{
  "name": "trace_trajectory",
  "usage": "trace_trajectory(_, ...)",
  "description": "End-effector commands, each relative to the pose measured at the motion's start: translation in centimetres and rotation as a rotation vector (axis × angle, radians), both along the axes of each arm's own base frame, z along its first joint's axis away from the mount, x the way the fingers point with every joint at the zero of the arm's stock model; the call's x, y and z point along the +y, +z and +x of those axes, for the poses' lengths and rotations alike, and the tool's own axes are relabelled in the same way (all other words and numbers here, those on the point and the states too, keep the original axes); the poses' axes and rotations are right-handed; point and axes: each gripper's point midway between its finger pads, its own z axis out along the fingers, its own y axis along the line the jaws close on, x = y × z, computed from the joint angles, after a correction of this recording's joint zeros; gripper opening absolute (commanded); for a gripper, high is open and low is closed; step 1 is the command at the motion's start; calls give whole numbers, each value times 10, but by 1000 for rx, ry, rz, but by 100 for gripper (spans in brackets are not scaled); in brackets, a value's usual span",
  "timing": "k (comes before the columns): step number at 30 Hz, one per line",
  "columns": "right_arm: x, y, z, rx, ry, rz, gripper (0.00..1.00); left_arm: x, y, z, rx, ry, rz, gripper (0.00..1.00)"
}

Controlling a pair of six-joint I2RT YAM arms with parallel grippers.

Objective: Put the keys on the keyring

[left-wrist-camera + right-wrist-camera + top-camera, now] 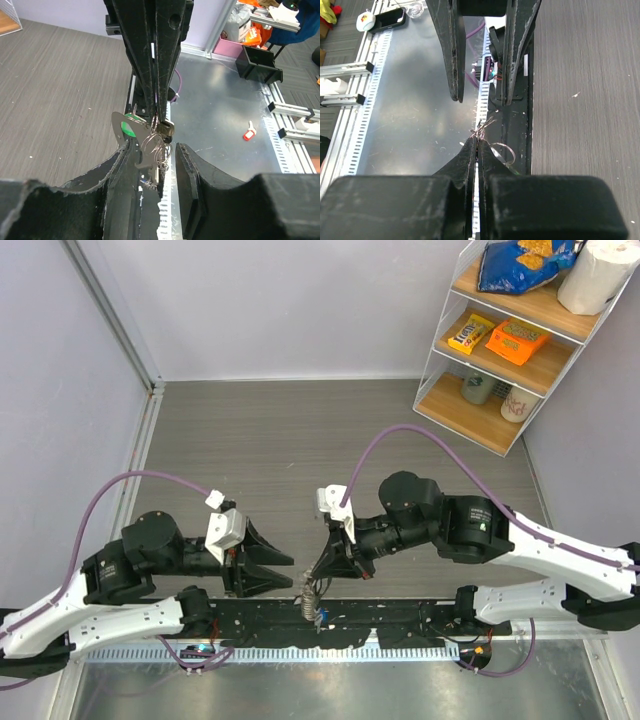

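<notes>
My right gripper is shut on the keyring, a thin wire loop, and holds it above the table's near edge. Keys hang from the ring in a bunch. A green-headed key and the coiled keyring show in the left wrist view, and a blue head shows in the top view. In the right wrist view my right gripper pinches wire, with the keyring loop beside it. My left gripper is open. In the left wrist view its fingers flank the hanging keys without closing on them.
A black rail runs along the table's near edge, with a metal surface beyond it. A red tag lies on that surface. A phone lies at its far end. A white shelf with snacks stands at the back right.
</notes>
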Motion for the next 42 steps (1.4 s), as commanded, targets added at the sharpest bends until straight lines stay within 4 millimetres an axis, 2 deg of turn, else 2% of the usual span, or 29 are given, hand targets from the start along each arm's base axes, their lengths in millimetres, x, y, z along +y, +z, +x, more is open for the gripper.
trace_trajectory(1, 8, 32, -6, 22, 25, 82, 5, 5, 20, -10, -26, -49, -44, 42)
trace_trajectory(21, 26, 43, -11, 58, 72, 98, 5, 1, 20, -9, -43, -65, -20, 35)
trace_trajectory(36, 29, 42, -10, 62, 73, 90, 5, -2, 16, -7, -39, -56, 2, 15)
trace_trajectory(42, 29, 43, -9, 52, 72, 97, 5, -6, 12, -5, -33, -60, 23, 15)
